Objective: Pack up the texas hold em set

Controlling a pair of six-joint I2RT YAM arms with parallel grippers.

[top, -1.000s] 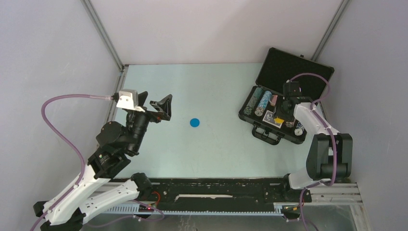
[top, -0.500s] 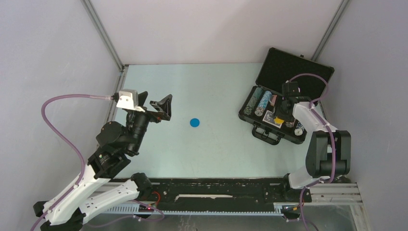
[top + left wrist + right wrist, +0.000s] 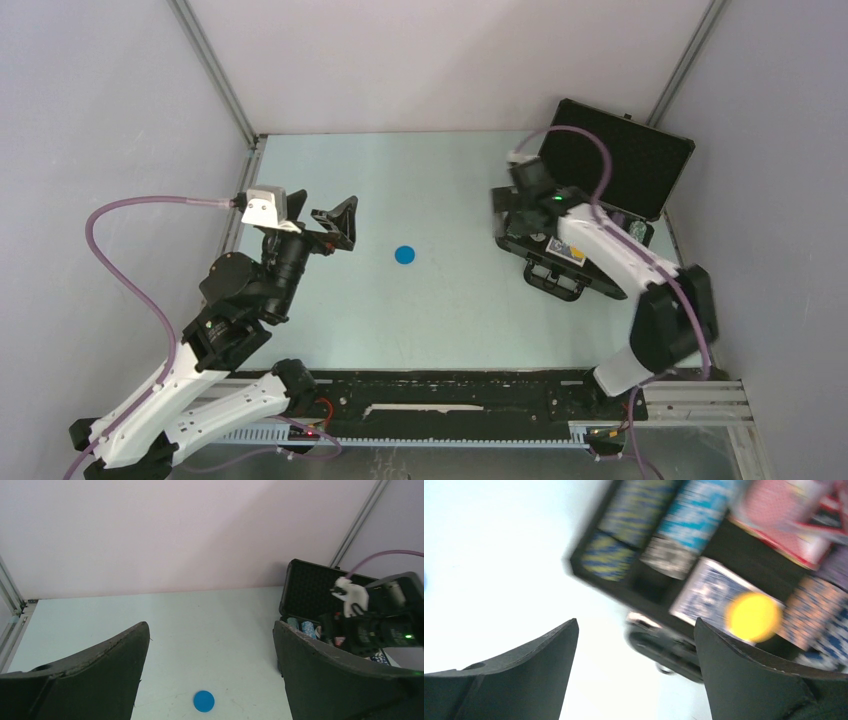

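The blue disc [image 3: 404, 254] is seen lying on the table [image 3: 440, 310], well apart from the briefcase [image 3: 612, 158] to its right. Both grippers are held wide open and empty. The left gripper [image 3: 211, 626] is judged nearer than the right gripper [image 3: 635, 625].

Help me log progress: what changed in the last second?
The right gripper swung left from over the middle of the briefcase to its left end, jaws open and empty. The left gripper, blue disc and briefcase stayed put.
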